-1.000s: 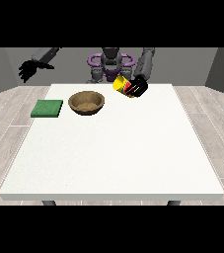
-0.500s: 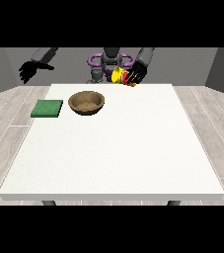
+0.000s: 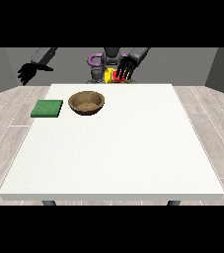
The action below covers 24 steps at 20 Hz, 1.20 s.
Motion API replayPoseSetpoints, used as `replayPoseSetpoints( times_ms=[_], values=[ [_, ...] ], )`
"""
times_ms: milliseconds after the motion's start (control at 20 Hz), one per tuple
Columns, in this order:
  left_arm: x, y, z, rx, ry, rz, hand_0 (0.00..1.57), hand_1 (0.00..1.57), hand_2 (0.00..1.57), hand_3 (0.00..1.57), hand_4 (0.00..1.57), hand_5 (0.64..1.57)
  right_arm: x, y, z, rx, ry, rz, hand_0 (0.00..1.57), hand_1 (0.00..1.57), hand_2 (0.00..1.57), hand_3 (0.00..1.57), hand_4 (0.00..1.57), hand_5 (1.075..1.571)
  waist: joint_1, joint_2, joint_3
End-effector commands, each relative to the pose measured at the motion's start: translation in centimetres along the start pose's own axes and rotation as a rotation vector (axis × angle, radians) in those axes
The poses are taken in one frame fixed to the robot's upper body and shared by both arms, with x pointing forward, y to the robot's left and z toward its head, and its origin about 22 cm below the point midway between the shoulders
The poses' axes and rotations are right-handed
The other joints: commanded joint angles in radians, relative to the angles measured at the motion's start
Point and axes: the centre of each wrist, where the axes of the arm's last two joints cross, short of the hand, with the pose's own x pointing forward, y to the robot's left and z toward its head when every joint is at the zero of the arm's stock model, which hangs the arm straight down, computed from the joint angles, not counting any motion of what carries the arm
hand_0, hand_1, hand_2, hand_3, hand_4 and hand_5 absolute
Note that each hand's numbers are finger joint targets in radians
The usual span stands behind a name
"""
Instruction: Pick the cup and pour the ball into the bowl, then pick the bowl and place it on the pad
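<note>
Fingers of the hand at the view's right curl round the yellow and red cup, up above the table's far edge. Near it on the left sits the brown bowl, then the green pad. The hand at the view's left hangs off the table with relaxed fingers.

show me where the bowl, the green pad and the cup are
bowl [image 3: 86, 103], front view, on its inner bottom.
green pad [image 3: 47, 108], front view, on the middle of its top face.
cup [image 3: 108, 75], front view, on its yellow side beside the black fingers.

Green pad, brown bowl, seemingly yellow-red cup
</note>
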Motion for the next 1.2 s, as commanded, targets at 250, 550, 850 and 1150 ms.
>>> replayPoseSetpoints(
  times_ms=[250,550,850,1150],
  values=[
    [5.3,0.5,-0.4,0.033,-0.128,-0.242,0.52,0.52,1.57,1.57,0.84,1.571,3.3,-0.2,-3.8,0.005,-0.032,0.049,0.00,0.00,0.00,0.14,0.00,1.530,-0.001,0.055,-0.0002],
    [7.0,1.1,-0.9,0.045,-0.167,-0.371,0.28,0.28,1.57,1.57,0.86,1.570,3.1,4.8,-6.4,0.093,-0.077,0.027,0.00,0.00,0.00,0.30,0.00,1.528,-0.054,0.098,-0.0007],
    [7.1,-0.1,-0.5,-0.057,-0.240,-0.553,0.05,0.05,1.57,1.57,1.09,1.495,4.4,7.9,-8.5,0.162,-0.099,-0.019,0.00,0.00,0.00,0.28,0.00,1.523,-0.116,0.113,-0.0009],
    [8.2,0.6,-1.1,-0.110,-0.347,-0.732,0.61,0.61,1.57,1.57,1.23,1.387,3.2,6.3,-7.2,0.128,-0.037,-0.016,0.00,0.00,0.00,0.07,0.00,1.519,-0.098,0.066,-0.0008]
  ],
)
